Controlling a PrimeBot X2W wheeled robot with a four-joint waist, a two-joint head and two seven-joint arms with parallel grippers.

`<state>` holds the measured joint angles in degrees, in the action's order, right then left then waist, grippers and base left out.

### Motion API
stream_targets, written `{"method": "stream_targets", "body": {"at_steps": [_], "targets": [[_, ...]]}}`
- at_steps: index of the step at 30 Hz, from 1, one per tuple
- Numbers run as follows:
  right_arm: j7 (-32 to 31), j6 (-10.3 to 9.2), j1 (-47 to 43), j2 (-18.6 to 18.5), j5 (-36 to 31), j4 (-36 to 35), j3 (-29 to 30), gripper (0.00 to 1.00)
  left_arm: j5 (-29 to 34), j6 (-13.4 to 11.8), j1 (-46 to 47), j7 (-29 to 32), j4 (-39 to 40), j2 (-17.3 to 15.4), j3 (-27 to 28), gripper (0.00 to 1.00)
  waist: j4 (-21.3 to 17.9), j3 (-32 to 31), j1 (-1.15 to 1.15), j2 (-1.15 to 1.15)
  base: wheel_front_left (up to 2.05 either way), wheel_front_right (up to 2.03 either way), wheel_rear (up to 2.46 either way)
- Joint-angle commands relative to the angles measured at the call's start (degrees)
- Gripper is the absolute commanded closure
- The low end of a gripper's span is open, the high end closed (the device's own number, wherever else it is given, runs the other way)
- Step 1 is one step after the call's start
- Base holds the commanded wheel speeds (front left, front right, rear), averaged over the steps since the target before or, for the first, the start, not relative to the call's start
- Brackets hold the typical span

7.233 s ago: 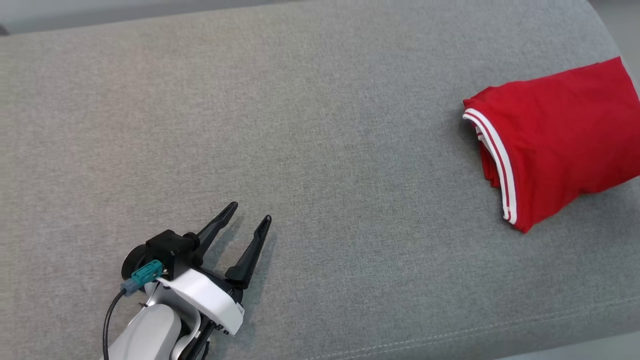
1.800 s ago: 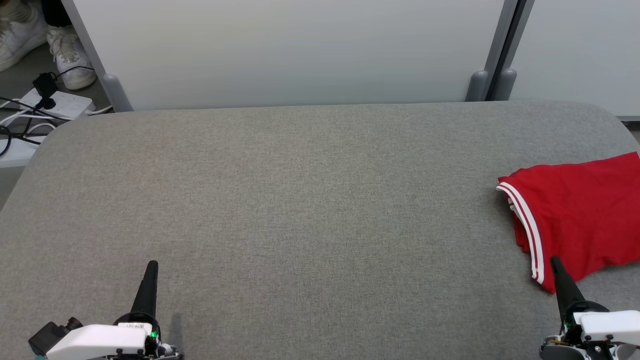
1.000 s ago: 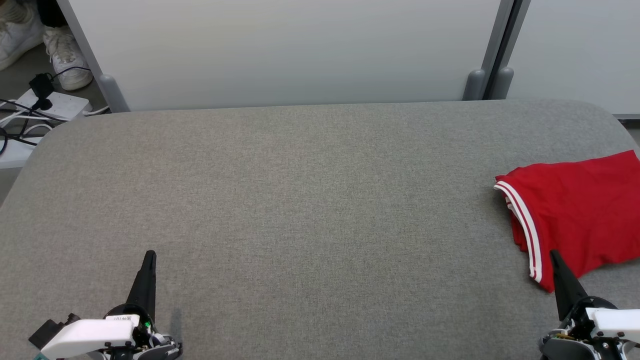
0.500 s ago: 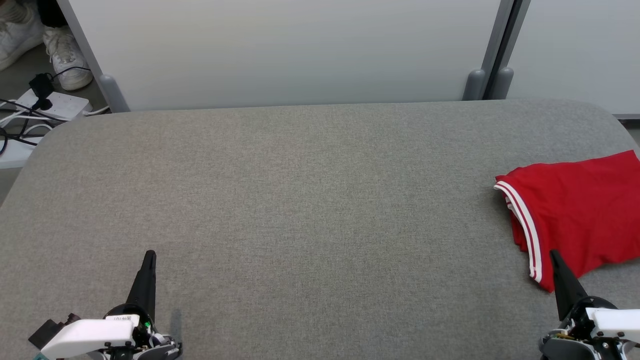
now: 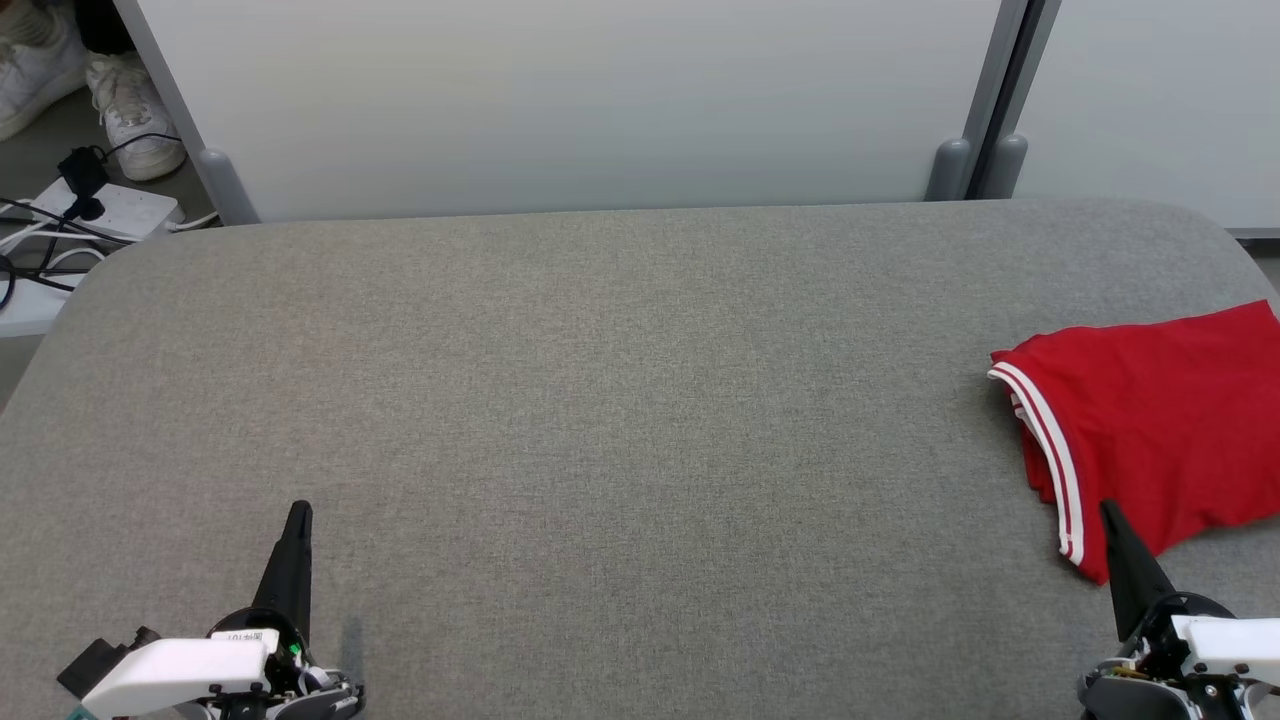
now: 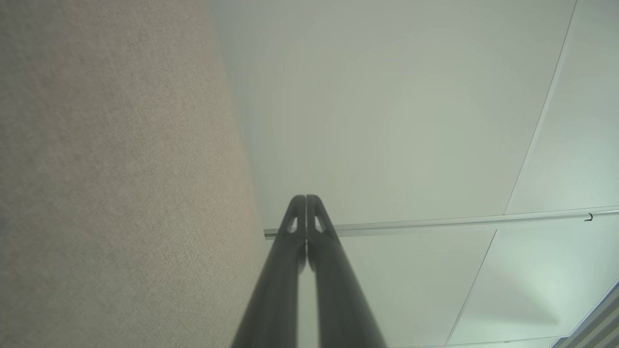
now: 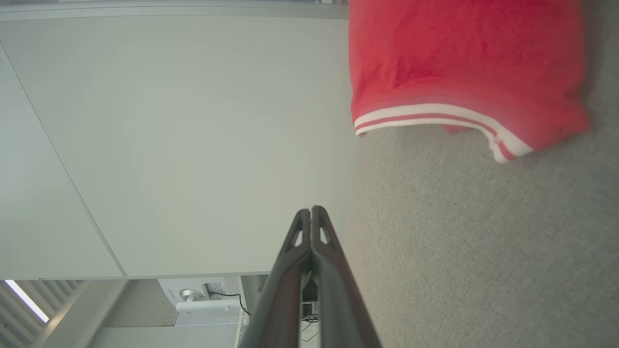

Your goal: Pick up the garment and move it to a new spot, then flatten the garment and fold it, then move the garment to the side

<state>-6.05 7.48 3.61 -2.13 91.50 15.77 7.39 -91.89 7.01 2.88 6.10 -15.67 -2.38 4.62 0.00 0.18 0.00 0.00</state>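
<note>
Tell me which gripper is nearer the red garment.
The right gripper: its shut tip sits by the striped corner of the red garment, while the left gripper rests far across the grey cushion.

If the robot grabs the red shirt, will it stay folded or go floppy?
Probably floppy: the red shirt is soft, wrinkled cloth, so its folded layers would likely fall open and dangle. Pushed, it might bunch up rather than slide, since the grey fabric surface looks rough.
</note>
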Motion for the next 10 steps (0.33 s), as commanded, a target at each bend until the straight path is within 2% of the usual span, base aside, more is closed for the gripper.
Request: {"method": "stream_targets", "body": {"at_steps": [1,10], "targets": [[-0.4,0.01,2.6,-0.8,0.7,-1.7,-0.9,1.00,-0.3,0.5,3.3,0.4,1.6,-0.5,1.9,1.00,0.0,0.0,0.00,0.00,0.00,0.00,0.00],[-0.4,0.01,2.6,-0.8,0.7,-1.7,-0.9,1.00,-0.3,0.5,3.3,0.4,1.6,-0.5,1.9,1.00,0.0,0.0,0.00,0.00,0.00,0.00,0.00]]}}
